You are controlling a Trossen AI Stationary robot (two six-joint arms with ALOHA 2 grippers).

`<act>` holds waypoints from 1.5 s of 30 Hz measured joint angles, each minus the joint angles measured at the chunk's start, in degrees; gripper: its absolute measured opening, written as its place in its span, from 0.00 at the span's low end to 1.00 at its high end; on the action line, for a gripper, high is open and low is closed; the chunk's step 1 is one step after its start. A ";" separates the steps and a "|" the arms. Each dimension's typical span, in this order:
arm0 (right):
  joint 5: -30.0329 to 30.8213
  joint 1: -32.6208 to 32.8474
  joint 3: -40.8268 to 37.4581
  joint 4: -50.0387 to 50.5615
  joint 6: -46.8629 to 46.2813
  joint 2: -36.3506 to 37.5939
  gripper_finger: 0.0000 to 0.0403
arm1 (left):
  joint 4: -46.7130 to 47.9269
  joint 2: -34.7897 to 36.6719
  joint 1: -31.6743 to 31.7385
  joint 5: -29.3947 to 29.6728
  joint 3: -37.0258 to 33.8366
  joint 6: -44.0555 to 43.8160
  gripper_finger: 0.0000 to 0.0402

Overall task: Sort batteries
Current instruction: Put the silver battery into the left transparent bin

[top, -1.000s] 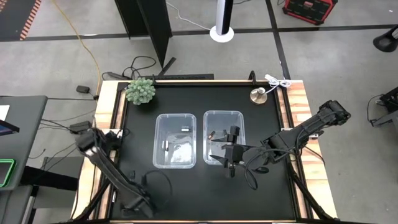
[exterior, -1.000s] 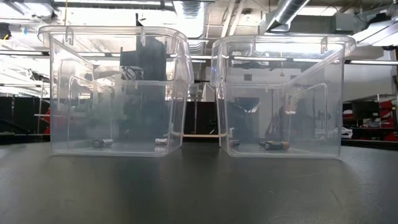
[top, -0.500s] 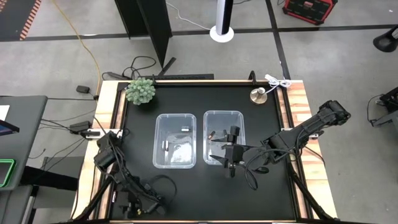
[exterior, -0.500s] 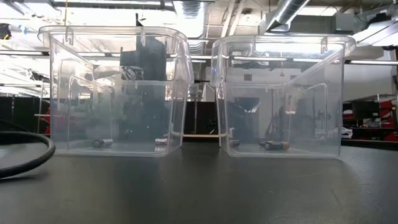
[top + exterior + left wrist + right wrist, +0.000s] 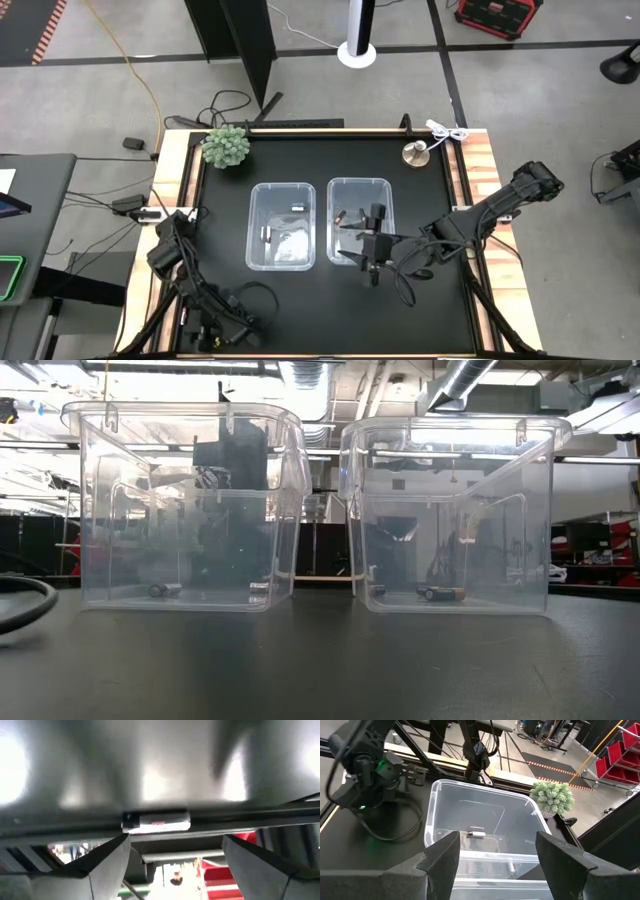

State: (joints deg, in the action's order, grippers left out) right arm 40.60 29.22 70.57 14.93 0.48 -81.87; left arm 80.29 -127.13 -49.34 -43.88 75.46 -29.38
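Note:
Two clear bins stand side by side mid-table, the left bin and the right bin. Silvery batteries lie on the left bin's floor, also seen as small cells and one silvery battery. A dark battery with copper ends lies on the right bin's floor. My right gripper hovers open above the right bin, pointing toward the left bin. My left arm is folded at the near left corner, its gripper open and empty.
A potted plant stands at the far left corner and a small round metal object with a white cable at the far right. A black cable lies on the table left of the bins. Bare dark tabletop stretches near the bins.
My left arm has drawn back and folded down toward the near left corner. Its black cable slid into the low view from the left, then pulled partly back. My right arm and both bins have kept still.

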 joint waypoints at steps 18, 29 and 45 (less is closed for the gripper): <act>-0.02 0.01 0.00 -0.19 0.03 0.00 0.68 | -4.29 0.07 -1.41 0.69 -3.67 -0.73 0.77; -0.02 0.01 0.00 -0.21 0.05 0.00 0.68 | -5.47 1.25 -2.10 5.11 -3.80 -2.46 0.77; -0.02 0.01 0.00 -0.47 0.03 0.00 0.68 | -3.20 7.37 -1.97 12.58 -3.96 -15.00 0.77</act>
State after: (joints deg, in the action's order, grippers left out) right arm 40.58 29.23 70.57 14.46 0.51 -81.87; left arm 77.10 -119.76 -51.31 -31.30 71.50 -44.38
